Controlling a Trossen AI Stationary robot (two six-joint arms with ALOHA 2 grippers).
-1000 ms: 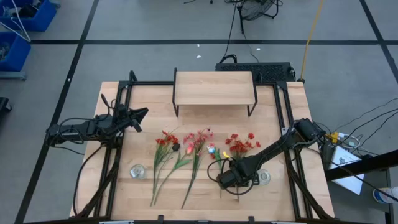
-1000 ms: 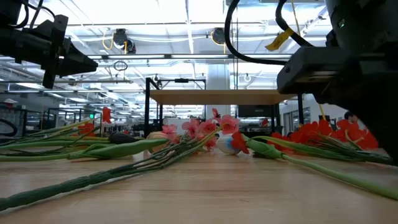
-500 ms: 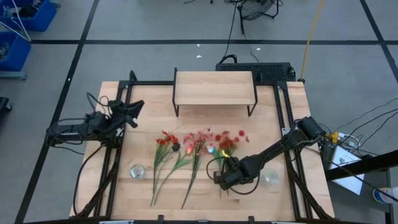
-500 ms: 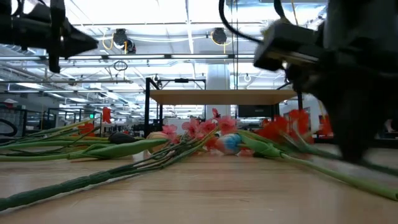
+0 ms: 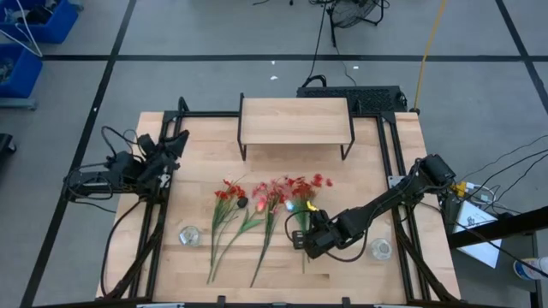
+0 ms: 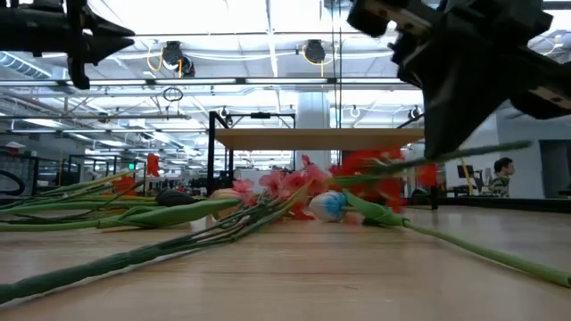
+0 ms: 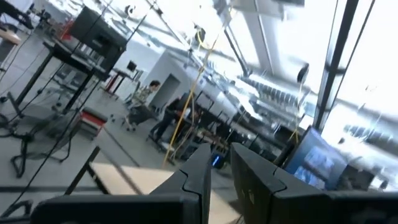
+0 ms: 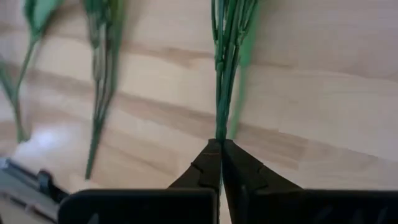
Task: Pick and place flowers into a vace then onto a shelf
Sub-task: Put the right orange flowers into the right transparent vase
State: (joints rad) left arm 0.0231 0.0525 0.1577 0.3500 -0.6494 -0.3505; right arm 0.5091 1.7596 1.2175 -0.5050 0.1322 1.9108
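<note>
Two empty glass vases (flowers loose on table), right claw clenched on red-blossomed stem

The right gripper, clamped on a red-blossomed stem, has shifted toward the table's middle and lifted, carrying the stem off the wood; its blossoms now sit beside the pink flowers. A clear glass the arm had covered is exposed. The left gripper has pulled back toward the table's left edge.
</note>
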